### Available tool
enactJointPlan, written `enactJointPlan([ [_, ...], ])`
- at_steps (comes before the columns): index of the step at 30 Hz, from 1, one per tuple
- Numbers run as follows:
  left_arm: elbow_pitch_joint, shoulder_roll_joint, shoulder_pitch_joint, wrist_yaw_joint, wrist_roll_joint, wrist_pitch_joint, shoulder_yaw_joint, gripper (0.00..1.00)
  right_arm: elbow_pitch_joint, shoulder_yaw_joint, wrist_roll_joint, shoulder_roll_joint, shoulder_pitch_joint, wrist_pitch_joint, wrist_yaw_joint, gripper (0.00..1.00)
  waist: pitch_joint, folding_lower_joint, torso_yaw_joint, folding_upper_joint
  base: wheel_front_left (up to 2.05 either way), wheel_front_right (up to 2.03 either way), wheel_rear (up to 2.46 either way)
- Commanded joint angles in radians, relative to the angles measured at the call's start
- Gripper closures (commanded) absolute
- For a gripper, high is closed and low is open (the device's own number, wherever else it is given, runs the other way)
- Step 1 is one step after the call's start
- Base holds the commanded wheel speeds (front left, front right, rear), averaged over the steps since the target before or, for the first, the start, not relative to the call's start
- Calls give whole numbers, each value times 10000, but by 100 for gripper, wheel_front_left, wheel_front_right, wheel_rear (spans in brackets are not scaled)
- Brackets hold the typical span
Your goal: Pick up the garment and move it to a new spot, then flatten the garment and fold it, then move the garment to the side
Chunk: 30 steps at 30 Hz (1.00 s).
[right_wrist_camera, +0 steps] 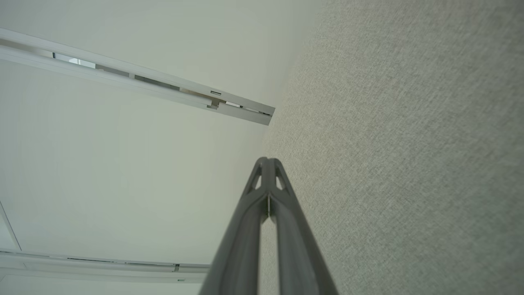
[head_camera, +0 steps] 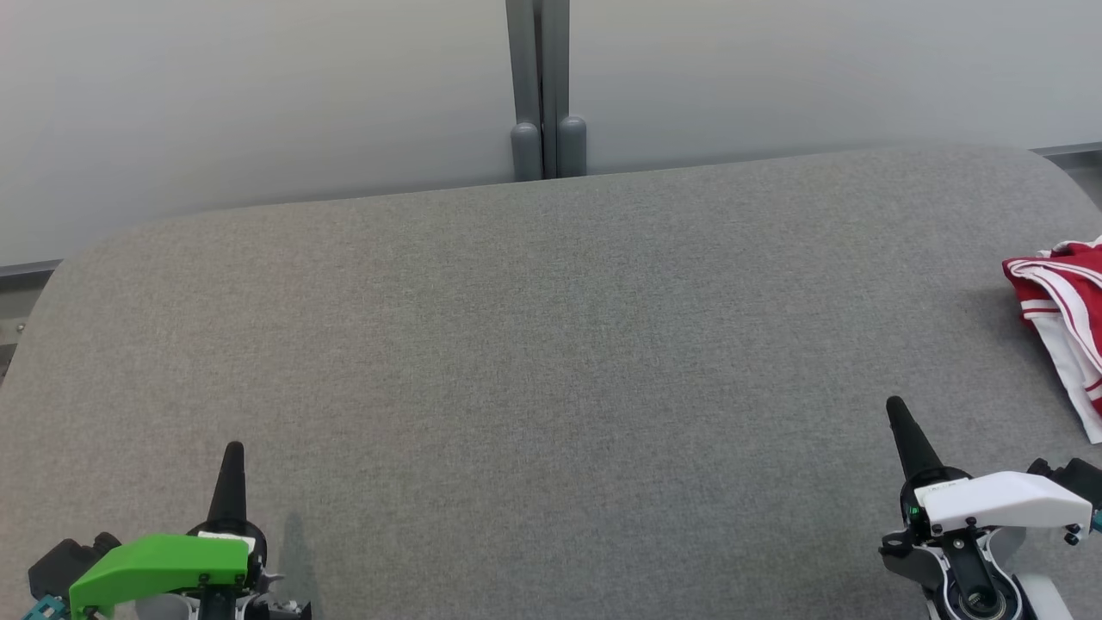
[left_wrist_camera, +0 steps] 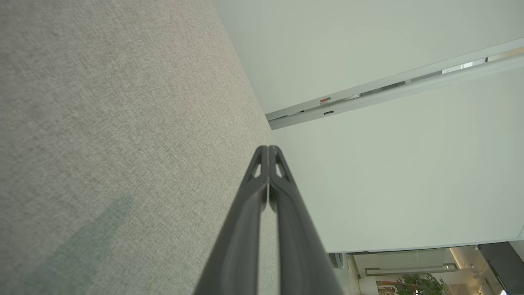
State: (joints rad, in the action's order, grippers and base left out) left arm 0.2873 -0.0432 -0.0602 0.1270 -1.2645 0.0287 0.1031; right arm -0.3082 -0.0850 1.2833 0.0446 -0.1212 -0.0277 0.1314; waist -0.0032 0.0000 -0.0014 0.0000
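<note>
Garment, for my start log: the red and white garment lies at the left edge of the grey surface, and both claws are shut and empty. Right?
No: the head view shows the garment at the right edge of the grey surface. The left claw and right claw are shut and empty.

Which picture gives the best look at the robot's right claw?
The right wrist view: the right gripper rises up the middle, its two dark fingers pressed shut. The head view gives it as one small spike, lower right. The left wrist view looks along the left gripper.

Grey fabric surface (head_camera: pixel 551 344), pale wall (head_camera: pixel 258 86)
</note>
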Motion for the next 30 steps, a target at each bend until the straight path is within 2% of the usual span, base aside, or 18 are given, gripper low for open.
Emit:
enactJointPlan([
  [1,-128,-87,-271,44,-273,59,52,100,139,-42,258,58,42,-79,-8,100,2,0,1,0,0,0,0],
  [30,-356,-99,-460,58,-2630,654,110,100,533,-238,2490,76,140,-680,-9,100,44,0,10,0,0,0,0],
])
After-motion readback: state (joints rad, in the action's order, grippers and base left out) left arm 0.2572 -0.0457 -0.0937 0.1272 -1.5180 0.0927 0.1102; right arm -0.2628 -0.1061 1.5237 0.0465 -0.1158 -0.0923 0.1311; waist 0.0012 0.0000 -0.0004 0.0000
